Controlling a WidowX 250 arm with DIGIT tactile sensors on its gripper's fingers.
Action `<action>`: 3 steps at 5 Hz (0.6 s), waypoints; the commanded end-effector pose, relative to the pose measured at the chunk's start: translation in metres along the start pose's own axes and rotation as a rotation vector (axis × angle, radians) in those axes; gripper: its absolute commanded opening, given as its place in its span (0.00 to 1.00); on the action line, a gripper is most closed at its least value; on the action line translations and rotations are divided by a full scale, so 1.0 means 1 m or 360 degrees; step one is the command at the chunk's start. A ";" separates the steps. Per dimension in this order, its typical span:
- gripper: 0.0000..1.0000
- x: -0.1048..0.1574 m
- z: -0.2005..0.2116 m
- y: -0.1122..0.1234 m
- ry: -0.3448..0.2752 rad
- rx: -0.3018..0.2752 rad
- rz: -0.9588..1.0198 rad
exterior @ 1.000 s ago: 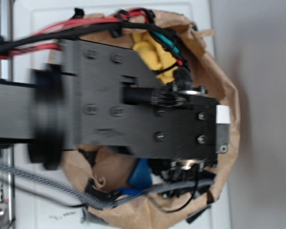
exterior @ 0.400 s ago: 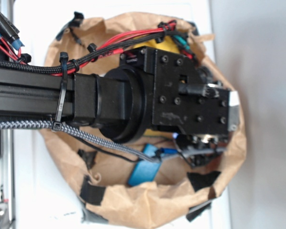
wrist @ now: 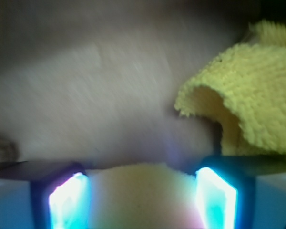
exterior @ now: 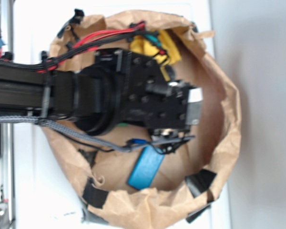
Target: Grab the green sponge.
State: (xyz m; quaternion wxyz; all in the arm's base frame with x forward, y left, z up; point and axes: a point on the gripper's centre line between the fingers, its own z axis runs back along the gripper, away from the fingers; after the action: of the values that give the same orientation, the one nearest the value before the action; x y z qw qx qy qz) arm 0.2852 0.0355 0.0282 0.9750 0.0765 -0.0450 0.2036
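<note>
Tool point(wrist: 143, 191) pads flank a pale yellowish sponge point(wrist: 142, 183).

Counted in view: one brown paper bag point(exterior: 226, 143), one blue slab point(exterior: 146, 167), one yellow cloth point(wrist: 248, 95), one gripper point(wrist: 143, 198) with two lit fingers point(wrist: 66, 202).

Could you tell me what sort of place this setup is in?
Probably a lab test rig: the robot arm with bundled cables reaches into a taped paper bag holding a blue slab and yellow cloth.
</note>
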 end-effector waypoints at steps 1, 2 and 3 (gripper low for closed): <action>0.00 0.003 0.028 0.003 -0.0135 -0.0053 0.0018; 0.00 0.007 0.061 0.010 -0.0108 -0.0181 -0.0024; 0.00 0.015 0.086 0.020 -0.0197 -0.0145 0.0091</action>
State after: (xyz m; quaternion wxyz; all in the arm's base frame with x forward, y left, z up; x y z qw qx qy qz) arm 0.2783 0.0338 0.0967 0.9723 0.0468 -0.0742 0.2164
